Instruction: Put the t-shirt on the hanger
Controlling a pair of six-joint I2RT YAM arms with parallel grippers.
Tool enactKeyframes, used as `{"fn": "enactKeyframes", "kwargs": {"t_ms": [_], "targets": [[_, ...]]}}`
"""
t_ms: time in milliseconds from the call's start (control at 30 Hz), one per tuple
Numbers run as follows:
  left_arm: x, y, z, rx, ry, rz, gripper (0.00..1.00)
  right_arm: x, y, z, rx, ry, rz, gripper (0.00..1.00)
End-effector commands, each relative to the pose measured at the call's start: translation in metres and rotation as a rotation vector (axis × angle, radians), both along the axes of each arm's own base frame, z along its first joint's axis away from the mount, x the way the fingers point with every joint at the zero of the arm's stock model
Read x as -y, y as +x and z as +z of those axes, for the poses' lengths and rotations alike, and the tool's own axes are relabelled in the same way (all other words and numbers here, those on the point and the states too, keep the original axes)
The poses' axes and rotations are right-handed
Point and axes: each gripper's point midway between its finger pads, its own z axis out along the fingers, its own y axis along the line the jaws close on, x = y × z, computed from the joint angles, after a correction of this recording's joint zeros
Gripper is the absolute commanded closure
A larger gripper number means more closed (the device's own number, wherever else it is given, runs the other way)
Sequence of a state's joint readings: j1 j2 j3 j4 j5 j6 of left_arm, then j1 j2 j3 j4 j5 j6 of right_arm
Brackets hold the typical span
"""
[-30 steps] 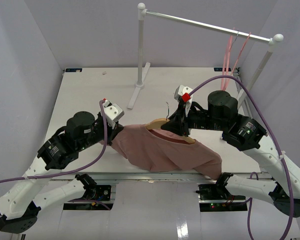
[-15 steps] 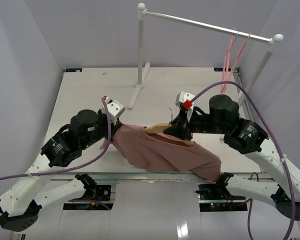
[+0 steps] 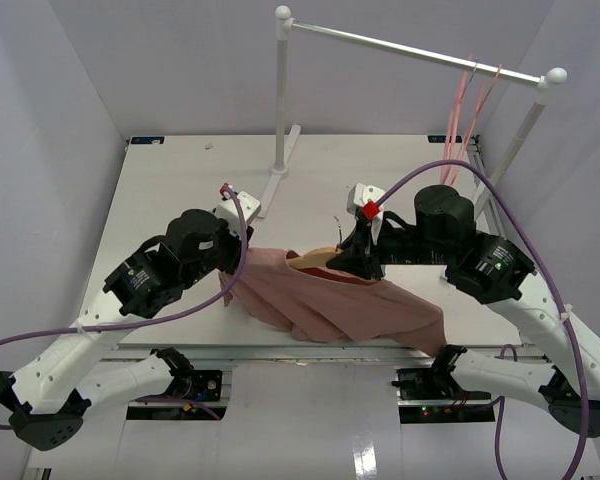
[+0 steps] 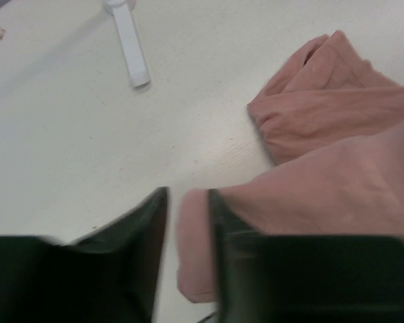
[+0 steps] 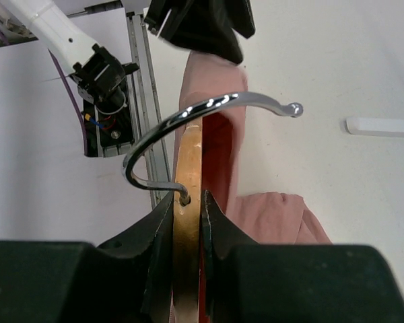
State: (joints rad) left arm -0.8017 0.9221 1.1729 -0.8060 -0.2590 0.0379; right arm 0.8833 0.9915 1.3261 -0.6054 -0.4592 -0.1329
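Though overhead hides both grips, our wrist views show right gripper (image 5: 187,202) clamped on hanger (image 5: 188,161), left gripper (image 4: 187,196) opening at t-shirt (image 4: 337,188) left of it.

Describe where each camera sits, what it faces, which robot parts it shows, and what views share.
Top external: above and behind, looking down on the table; left arm and right arm show.
Left wrist: looks down past the left gripper, opening at the t-shirt.
Right wrist: looks along the right gripper, clamped on the hanger.
Shared: the t-shirt appears in all three.
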Motion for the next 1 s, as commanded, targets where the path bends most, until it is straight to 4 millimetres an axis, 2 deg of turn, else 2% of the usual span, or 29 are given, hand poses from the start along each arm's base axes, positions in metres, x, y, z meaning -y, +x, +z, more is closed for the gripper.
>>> {"fn": "enactKeyframes", "kwargs": {"t_ms": [0, 67, 133, 167, 267, 367, 500, 667, 733, 833, 900, 933, 967], "targets": [[-0.012, -0.005, 0.030, 0.052, -0.050, 0.029, 0.37, -0.001, 0.007, 0.052, 0.054, 0.086, -0.044, 0.92], [-0.011, -0.011, 0.045, 0.069, -0.075, -0.002, 0.30, -0.005, 0.010, 0.064, 0.053, 0.090, -0.046, 0.92], [-0.008, -0.016, 0.066, 0.098, -0.107, -0.043, 0.30, -0.012, 0.014, 0.077, 0.049, 0.085, -0.040, 0.92], [-0.006, -0.019, 0.068, 0.094, -0.113, -0.065, 0.30, -0.014, 0.017, 0.080, 0.048, 0.081, -0.042, 0.92], [0.008, -0.036, 0.100, 0.133, -0.175, -0.202, 0.29, -0.021, 0.025, 0.079, 0.033, 0.070, -0.057, 0.92], [0.036, -0.062, 0.111, 0.116, -0.231, -0.424, 0.28, -0.028, 0.022, 0.073, 0.037, 0.102, -0.017, 0.92], [0.061, -0.075, 0.103, 0.069, -0.238, -0.590, 0.28, -0.033, 0.015, 0.070, 0.032, 0.134, 0.035, 0.92], [0.078, -0.074, 0.095, 0.069, -0.238, -0.670, 0.28, -0.040, 0.003, 0.066, 0.030, 0.173, 0.123, 0.92], [0.085, -0.081, 0.093, 0.059, -0.259, -0.726, 0.28, -0.042, 0.001, 0.066, 0.036, 0.191, 0.142, 0.92], [0.090, -0.078, 0.087, 0.040, -0.261, -0.728, 0.28, -0.043, -0.008, 0.064, 0.039, 0.211, 0.193, 0.92], [0.094, -0.078, 0.080, 0.020, -0.258, -0.744, 0.33, -0.044, -0.011, 0.062, 0.039, 0.225, 0.214, 0.92], [0.096, -0.080, 0.078, 0.011, -0.259, -0.763, 0.40, -0.044, -0.012, 0.061, 0.039, 0.228, 0.221, 0.92], [0.099, -0.087, 0.076, -0.007, -0.269, -0.806, 0.54, -0.044, -0.013, 0.059, 0.035, 0.229, 0.225, 0.92]]}}
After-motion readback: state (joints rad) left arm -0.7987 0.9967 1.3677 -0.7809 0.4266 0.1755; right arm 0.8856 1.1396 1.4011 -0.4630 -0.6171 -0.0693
